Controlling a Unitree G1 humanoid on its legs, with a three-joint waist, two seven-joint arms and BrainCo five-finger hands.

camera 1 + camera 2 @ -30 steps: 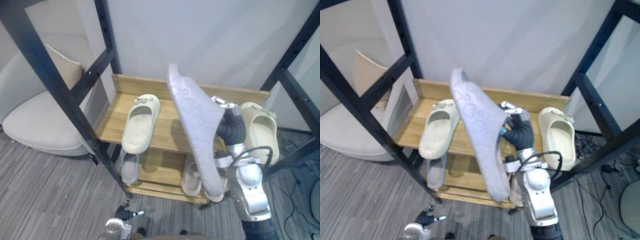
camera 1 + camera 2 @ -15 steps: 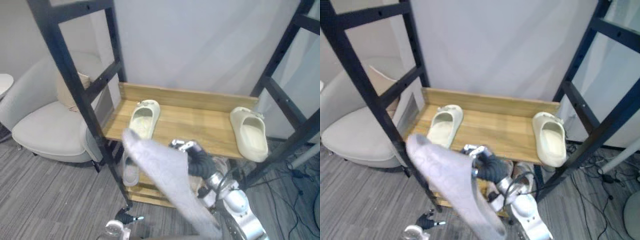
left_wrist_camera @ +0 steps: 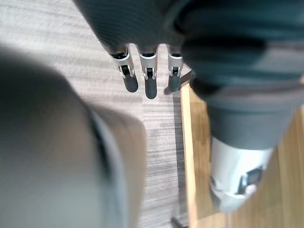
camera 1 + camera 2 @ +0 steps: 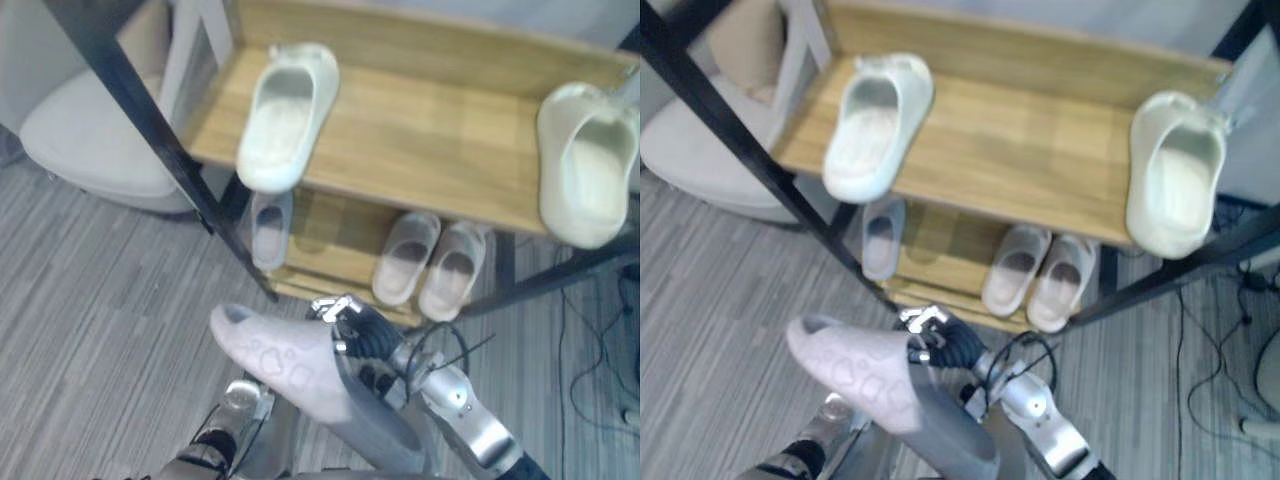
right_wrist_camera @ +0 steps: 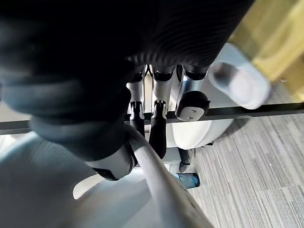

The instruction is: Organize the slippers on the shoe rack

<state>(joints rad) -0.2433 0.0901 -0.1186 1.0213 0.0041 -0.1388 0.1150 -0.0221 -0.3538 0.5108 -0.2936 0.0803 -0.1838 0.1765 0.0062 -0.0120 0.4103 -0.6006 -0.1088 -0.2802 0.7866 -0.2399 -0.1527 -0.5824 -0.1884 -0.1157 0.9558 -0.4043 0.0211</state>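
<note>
The right hand's fingers [image 5: 159, 130] are curled over the edge of a pale lilac foam slipper [image 4: 285, 370], with the thumb pressed on its other face, so the right hand [image 4: 362, 345] has it firmly pinched. The slipper is carried with its patterned upper turned up toward the head camera. One rounded end points to the robot's left and the rest runs down under the hand. It hangs over the grey striped carpet [image 4: 90, 300], in front of the rack and apart from it.

The left hand's fingers [image 3: 150, 88] are straight, side by side and pointing at the carpet, with nothing between them. The left hand [image 3: 142, 28] is low at the robot's left side.

Beyond the held slipper stands a wooden shoe rack with black metal posts [image 4: 430, 130]. On its upper shelf lie two cream slippers, well apart. The cream slipper on the left [image 4: 285, 115] and the cream slipper on the right [image 4: 590, 165] both overhang the front edge with their heels.

On the lower shelf [image 4: 335, 240] a single lilac-grey slipper [image 4: 270, 230] lies at the left end. A pair of beige slippers [image 4: 425, 265] sit side by side further right, touching or nearly so.

A cream upholstered armchair [image 4: 90, 140] stands on the carpet to the rack's left.
</note>
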